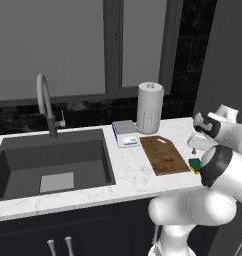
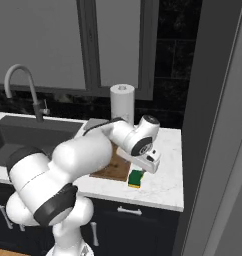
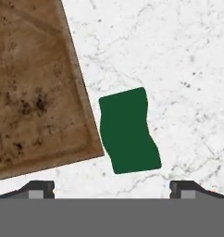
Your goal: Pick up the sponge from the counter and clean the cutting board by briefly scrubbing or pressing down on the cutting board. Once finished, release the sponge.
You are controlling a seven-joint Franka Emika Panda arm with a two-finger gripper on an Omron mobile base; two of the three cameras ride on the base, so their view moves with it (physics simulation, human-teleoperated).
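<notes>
Fingers (image 3: 112,189): two dark tips at 6 o'clock in the hand view, spread wide, holding nothing, poised above the sponge.

Sponge (image 3: 128,131): small block, green top, yellow body, wavy long edges. Lies on the bench (image 3: 178,55) just beside the cutting board's near corner, at its 3 o'clock in the hand view; a thin strip of bench appears to separate them. Judged light, soft, compressible, with a rough top; best taken across the narrow waist, one finger on each long side.

Cutting board (image 3: 35,88): brown wood, stained, flat, rigid.

Also present: scale (image 1: 126,132), paper towel roll (image 1: 150,108), sink (image 1: 53,162), faucet (image 1: 45,102).
</notes>
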